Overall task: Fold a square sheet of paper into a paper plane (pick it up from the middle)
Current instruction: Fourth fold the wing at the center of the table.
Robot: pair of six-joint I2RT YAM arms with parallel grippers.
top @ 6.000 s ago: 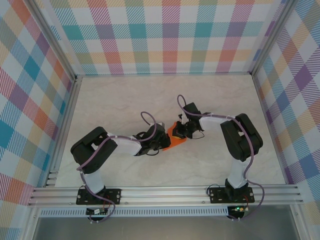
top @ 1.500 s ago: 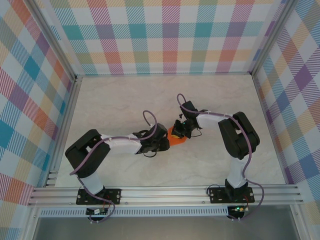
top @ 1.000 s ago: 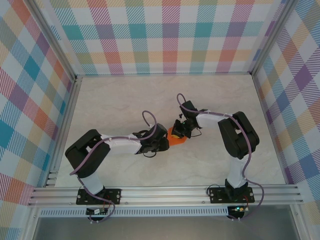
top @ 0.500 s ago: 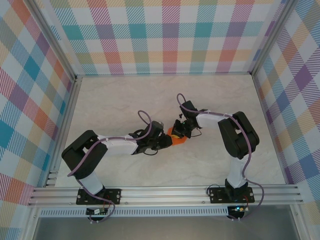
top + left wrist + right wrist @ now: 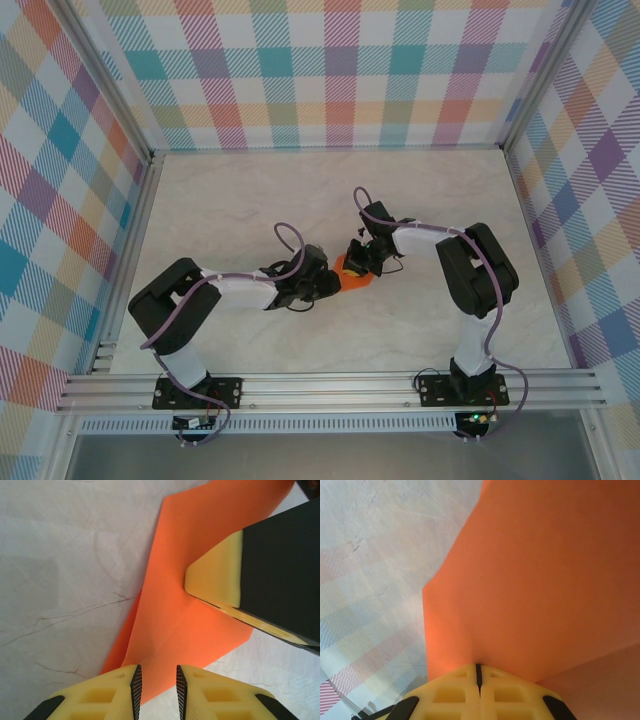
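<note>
The orange sheet of paper [image 5: 353, 277] lies folded and creased on the table between the two grippers. In the left wrist view the paper [image 5: 185, 615] shows layered flaps and a centre crease. My left gripper [image 5: 156, 680] is open with a narrow gap, its fingertips over the paper's near edge. In the top view the left gripper [image 5: 327, 285] sits just left of the paper. My right gripper [image 5: 478, 672] is shut on the paper [image 5: 540, 575], its fingertips pressing down on top. From above, the right gripper [image 5: 360, 260] is at the paper's far side. One right finger [image 5: 215, 577] rests on the paper.
The pale marble tabletop [image 5: 250, 200] is walled by checked panels [image 5: 330, 70] on three sides, with aluminium posts at the corners. A metal rail [image 5: 330, 385] carrying both arm bases runs along the near edge.
Since six seconds ago both grippers and the paper have shifted slightly away from the bases, and less orange shows. In the last second the left arm only wavered a little.
</note>
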